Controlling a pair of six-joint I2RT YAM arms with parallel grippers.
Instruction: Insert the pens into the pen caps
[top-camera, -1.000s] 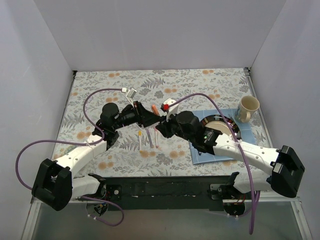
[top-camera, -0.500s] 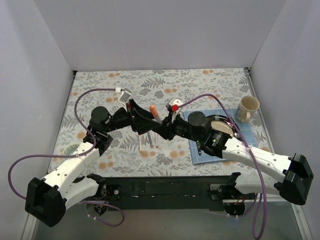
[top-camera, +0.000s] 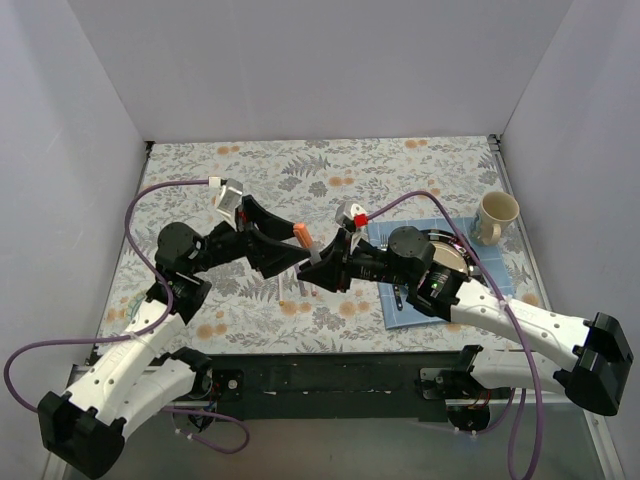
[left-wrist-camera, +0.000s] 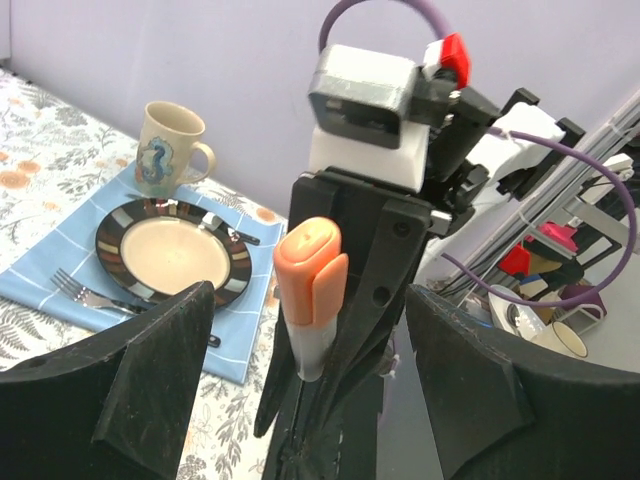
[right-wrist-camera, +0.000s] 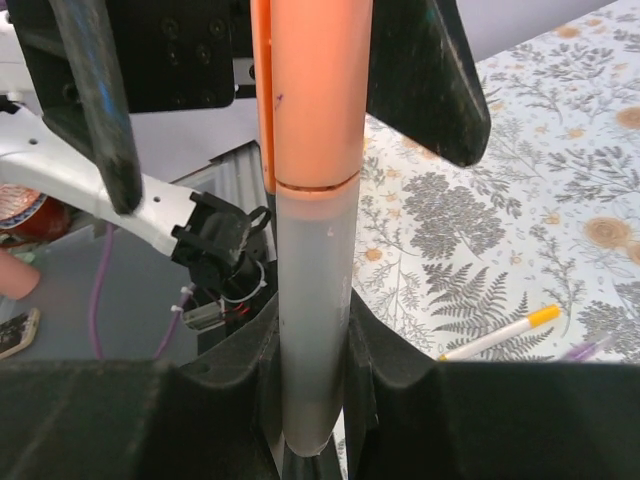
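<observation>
Cloth-covered table (top-camera: 400, 165) lying well below. Clamps the whitish pen (right-wrist-camera: 315, 300) mid-air in the right gripper's (right-wrist-camera: 312, 400) jaws; spreads the left gripper's (left-wrist-camera: 310, 300) jaws wide around its orange cap (right-wrist-camera: 312, 100). Risks skewing the pen if closing off-centre, or leaving the cap half-seated.

Place: a robot lab test cell.
Enclosure: the bench (top-camera: 400, 165) is boxed in by white walls (top-camera: 330, 70).
Rig: two arms (top-camera: 140, 340) are bolted to a black rail (top-camera: 330, 378); purple cables (top-camera: 128, 215) are left exposed.
Props: mug (top-camera: 495, 217), plate (left-wrist-camera: 170, 248) and fork (left-wrist-camera: 85, 295) are laid on a napkin (left-wrist-camera: 30, 275).
Beyond: metal frames (left-wrist-camera: 610, 130) are seen past the bench.
</observation>
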